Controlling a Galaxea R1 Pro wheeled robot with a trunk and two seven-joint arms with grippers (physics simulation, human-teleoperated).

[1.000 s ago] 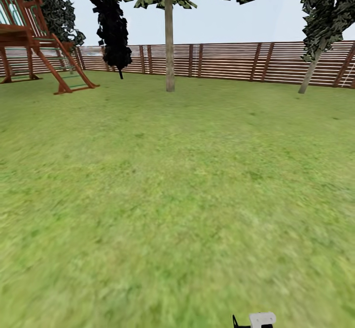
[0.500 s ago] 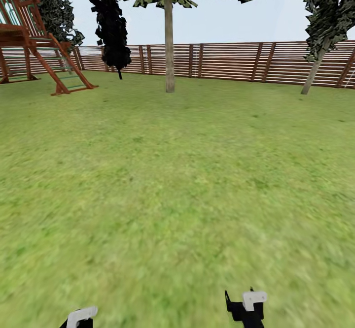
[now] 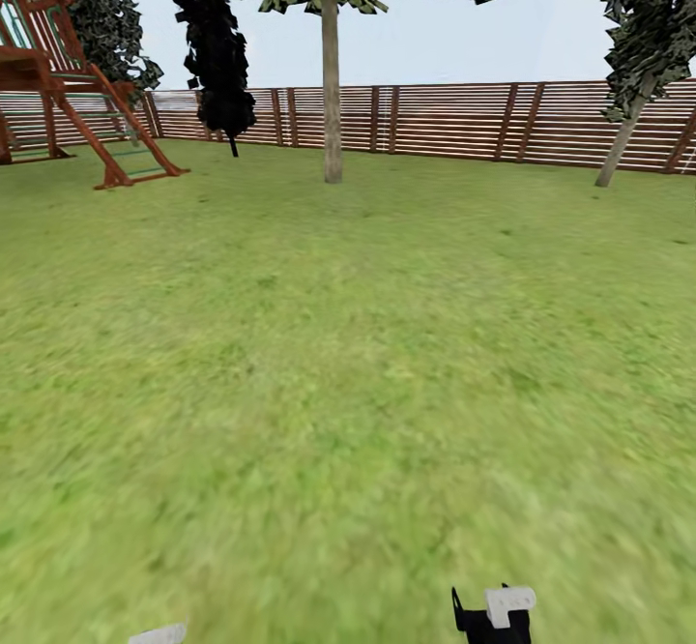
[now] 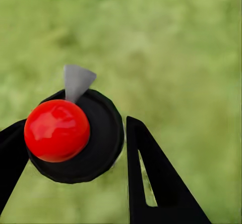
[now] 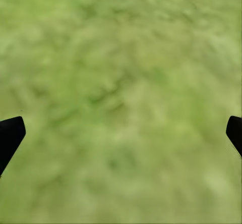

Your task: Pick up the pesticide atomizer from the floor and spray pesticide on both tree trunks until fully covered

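Grass (image 4: 191, 42) below; atomizer (image 4: 75, 135) clamped between left jaws.

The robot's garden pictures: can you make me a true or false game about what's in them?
1. The left gripper holds a thing with a red ball top, the pesticide atomizer. True.
2. The right gripper is carrying a watering can. False: its fingers are spread wide with only grass between them.
3. A straight grey-brown tree trunk stands ahead in front of the wooden fence. True.
4. The wooden play frame is at the far right of the head view. False: it stands at the far left.
5. The robot is right up against the tree trunk. False: a long stretch of lawn lies between them.
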